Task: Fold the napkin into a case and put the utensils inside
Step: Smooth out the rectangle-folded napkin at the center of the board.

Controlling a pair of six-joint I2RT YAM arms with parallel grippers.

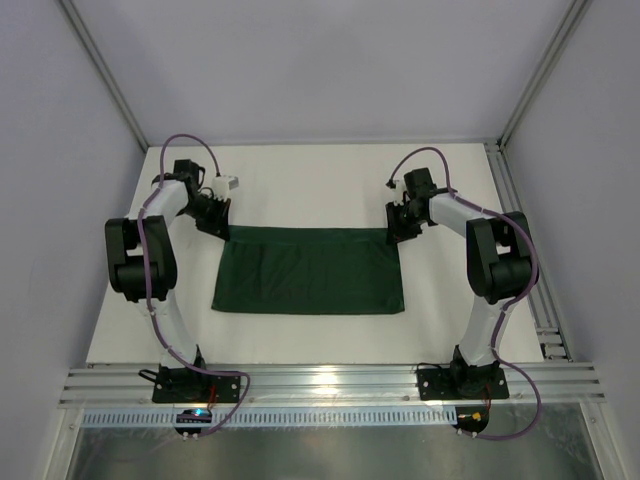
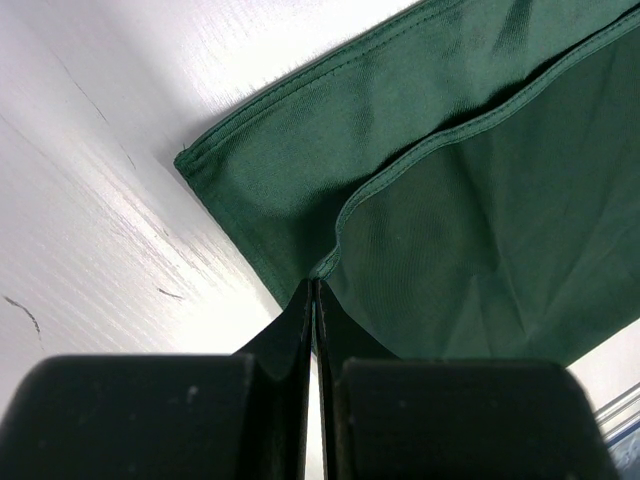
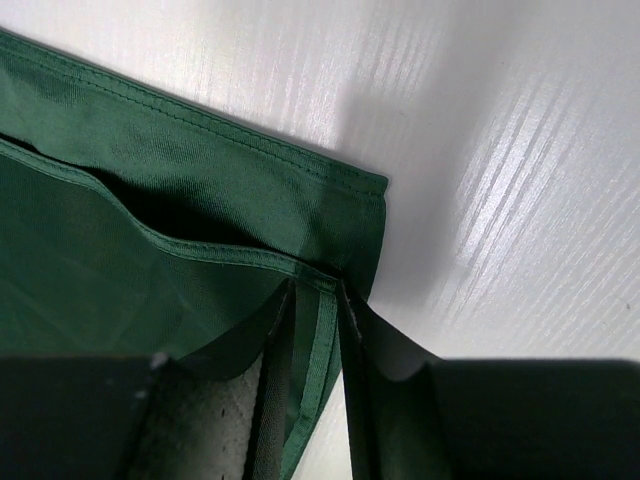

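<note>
Napkin lies doubled at centre of white table in top view. L gripper sits at its 10 o'clock corner, R gripper at 2 o'clock, prob. to carry the top layer into the next fold. No utensils seen. Pale walls, alu frame posts.

L wrist: jaws pressed together, pinching upper layer's hem; lower layer flat on scuffed board.

R wrist: jaws slightly apart, hem loose btwn them; glossy tabletop at 1 o'clock.

The white-and-black left arm and right arm reach forward, elbows raised. The black two-finger left gripper clamps tight on the dark green cloth napkin; the right gripper stands slightly parted around its hem
</note>
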